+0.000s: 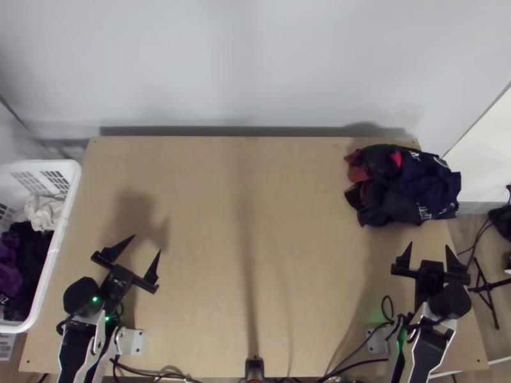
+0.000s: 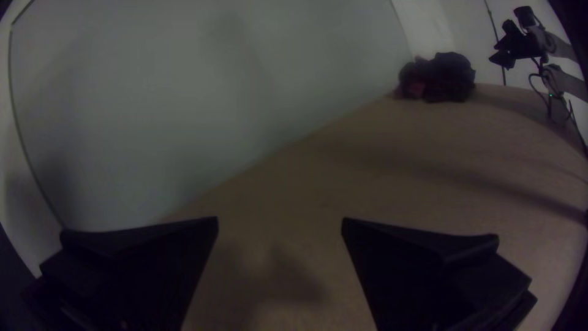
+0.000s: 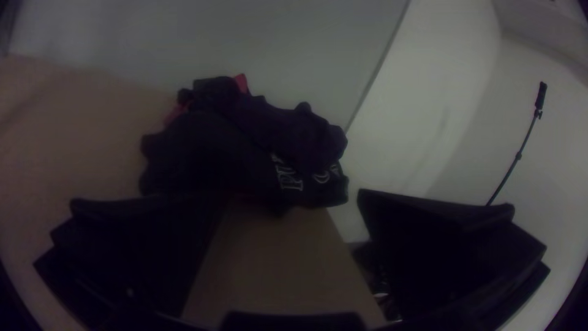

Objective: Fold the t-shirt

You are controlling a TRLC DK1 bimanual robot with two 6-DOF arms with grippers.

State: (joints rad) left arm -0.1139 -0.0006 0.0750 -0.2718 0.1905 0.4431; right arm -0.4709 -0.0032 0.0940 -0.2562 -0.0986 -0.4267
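Cloth (image 1: 409, 188), dark and bunched (possibly more than one piece), sits at the bench's (image 1: 204, 306) far right corner. My right pincer (image 1: 429, 245) stands wide open, empty; the left pincer (image 1: 146, 244) likewise. Recommended: pinch one top layer shallowly, lift slowly to separate, then draw it in from the right edge before spreading.

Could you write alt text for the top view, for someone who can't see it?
Dark navy clothing with red patches and white lettering lies bunched at the far right of a wooden table. A robot's left gripper and right gripper hang open and empty above its nearer part; a white laundry basket of clothes stands left.
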